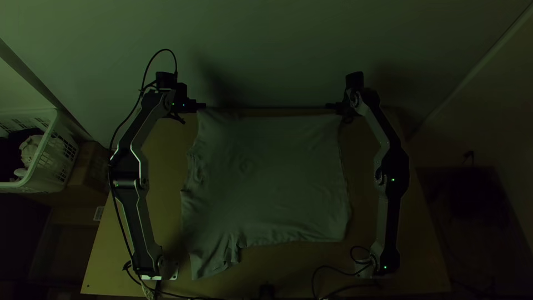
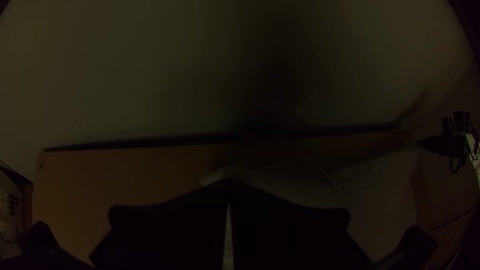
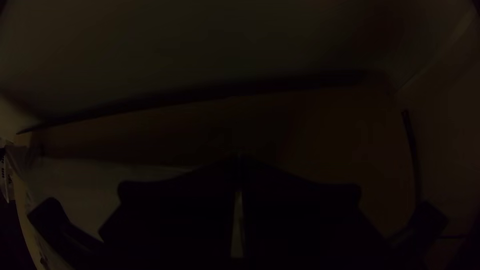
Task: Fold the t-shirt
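Note:
The light t-shirt (image 1: 272,178) lies spread sideways, a sleeve (image 1: 208,261) at its near left and the straighter hem side at right, with small wrinkles along the left. At its far left corner my left gripper (image 1: 202,105) is shut on the cloth; in the left wrist view the left gripper (image 2: 229,184) has its tips together over the pale shirt (image 2: 290,182). My right gripper (image 1: 331,105) is shut at the far right corner. The right gripper (image 3: 240,160) meets at its tips beside the shirt (image 3: 100,182) in the right wrist view, its fingers hiding the held corner.
A white basket (image 1: 47,155) holding cloth stands left of the wooden table (image 1: 311,269), on a box (image 1: 88,164). Beyond the table's far edge rises a pale wall (image 1: 266,50). Cables (image 1: 327,269) lie along the near edge.

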You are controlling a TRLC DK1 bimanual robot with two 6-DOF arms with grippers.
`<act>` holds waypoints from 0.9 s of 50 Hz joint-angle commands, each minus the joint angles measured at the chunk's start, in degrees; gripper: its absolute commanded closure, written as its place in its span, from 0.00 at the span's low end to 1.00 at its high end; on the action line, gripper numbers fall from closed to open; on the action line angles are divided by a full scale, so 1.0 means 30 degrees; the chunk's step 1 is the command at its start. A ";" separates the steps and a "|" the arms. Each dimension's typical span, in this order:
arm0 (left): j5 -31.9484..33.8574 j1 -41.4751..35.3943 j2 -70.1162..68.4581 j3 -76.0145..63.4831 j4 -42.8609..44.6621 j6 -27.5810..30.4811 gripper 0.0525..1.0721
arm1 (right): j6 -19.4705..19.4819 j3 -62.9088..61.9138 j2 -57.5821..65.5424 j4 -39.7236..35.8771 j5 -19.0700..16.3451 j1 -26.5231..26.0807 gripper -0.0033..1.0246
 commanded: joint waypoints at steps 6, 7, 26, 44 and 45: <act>0.0309 0.0185 -0.3175 -0.3930 0.1148 0.0340 0.98 | -0.0745 -0.1981 -0.1780 -0.0360 0.0308 -0.0049 0.97; 0.0309 0.0185 -0.3380 -0.4223 0.1235 0.0340 0.98 | -0.0803 -0.2157 -0.1927 -0.0360 0.0308 -0.0049 0.97; 0.0309 0.0507 -0.7277 -0.9409 0.1499 0.0750 0.98 | -0.1419 -0.5585 -0.4534 -0.0360 0.0308 0.0098 0.97; 0.0338 0.0566 -1.1642 -1.3979 0.1499 0.1395 0.98 | -0.1682 -0.9774 -0.7229 0.0314 0.0338 0.0420 0.97; 0.0338 0.0537 -1.1906 -1.4214 0.1470 0.1424 0.98 | -0.1770 -1.0038 -0.7405 0.0314 0.0338 0.0449 0.97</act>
